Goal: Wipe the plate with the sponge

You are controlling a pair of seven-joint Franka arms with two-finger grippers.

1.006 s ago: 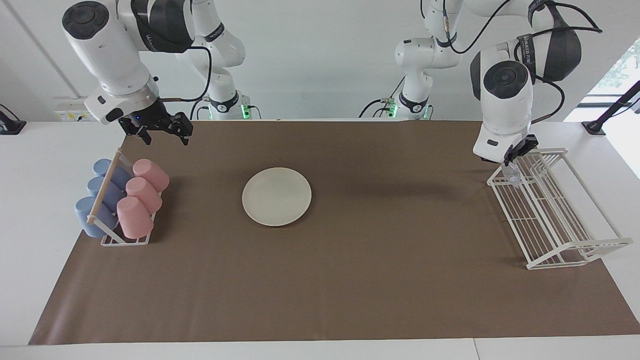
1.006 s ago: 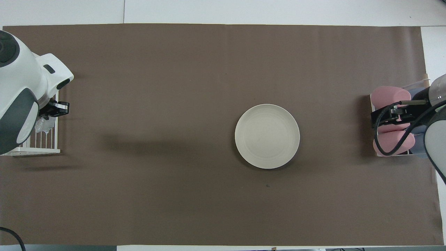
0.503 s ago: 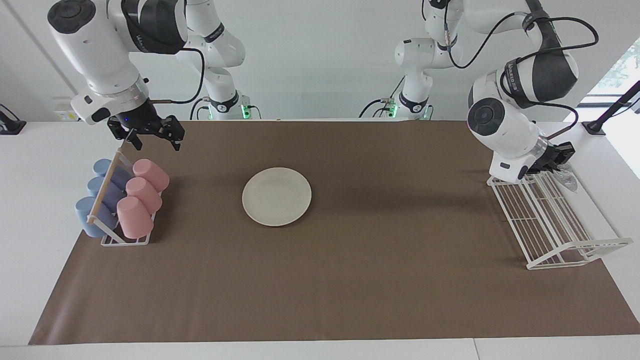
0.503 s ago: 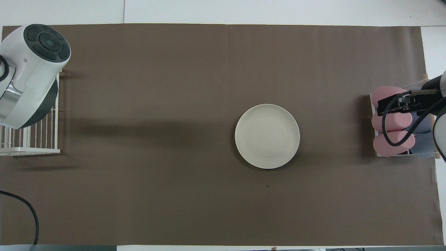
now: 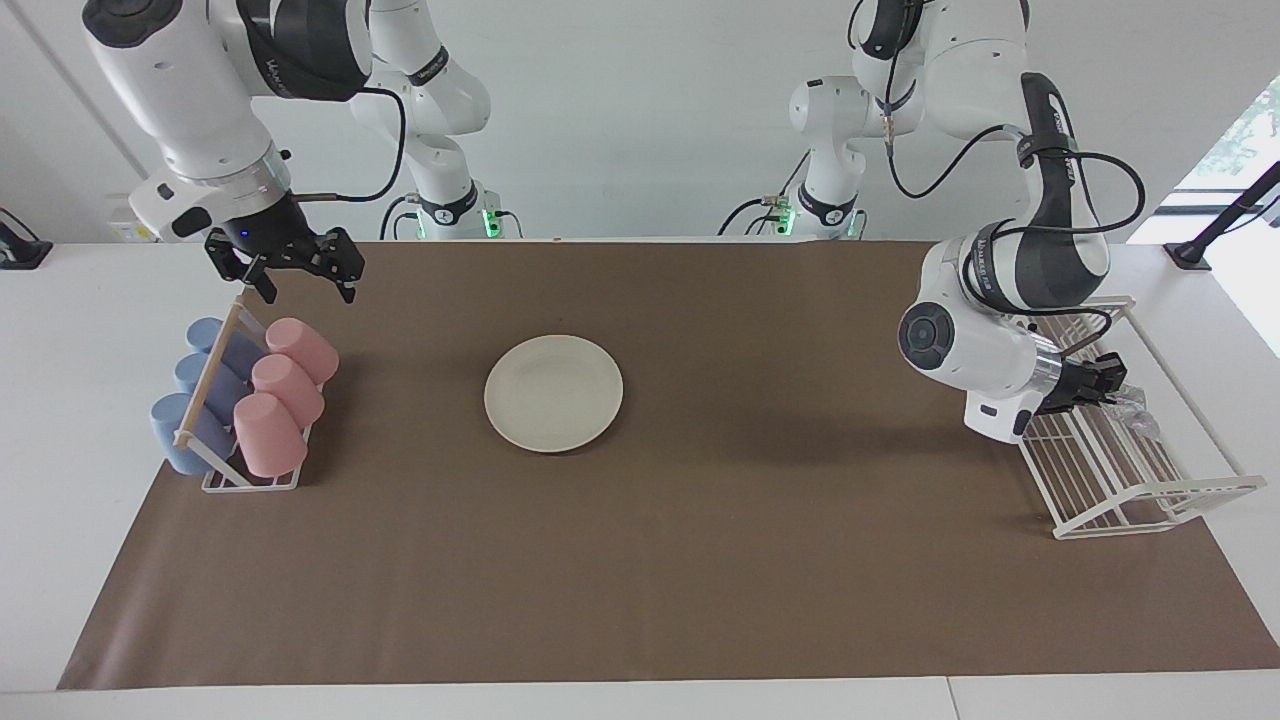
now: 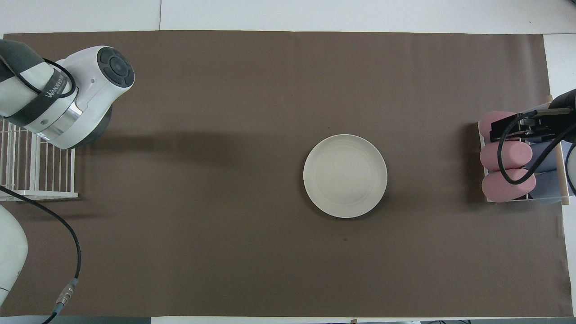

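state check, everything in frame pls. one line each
plate: flat on the brown mat, bare, untouched.
sponge: pinched in the left hand, over the wire rack.
left hand: shut on the sponge.
right hand: open, empty, over the mat beside the cup rack; that arm waits.
wire rack: upright at the left arm's end.
pink cups: three, tilted in the cup rack.
blue cups: three, tilted beside the pink ones.

plates (image 5: 553,392): one
pink cups (image 5: 282,394): three
blue cups (image 5: 205,392): three
racks (image 5: 1110,470): two
sponges (image 5: 1130,412): one
arms (image 5: 200,90): two
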